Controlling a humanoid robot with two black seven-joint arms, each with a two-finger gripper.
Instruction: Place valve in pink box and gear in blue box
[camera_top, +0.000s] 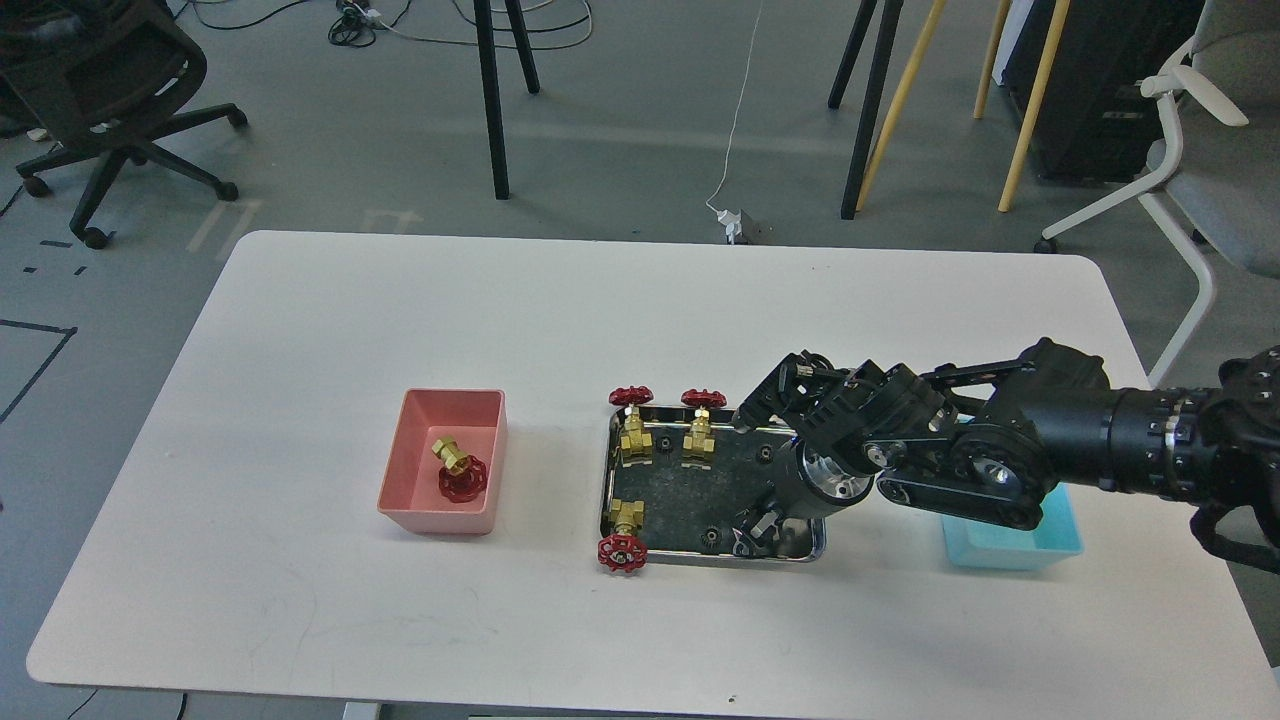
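One white table (400, 300) stands on grey floor (620, 130).

Shiny steel tray (612, 470), brass valve (455, 465), matt plastic pink box (395, 470)

Evenly and brightly lit from overhead, with soft, faint shadows under the pink box (443, 460) toward 6 o'clock. Small glints on the steel tray (716, 556) rim and the arm's metal parts. Sharp across the white desk (400, 300); slight grain on the floor, no noticeable edge distortion
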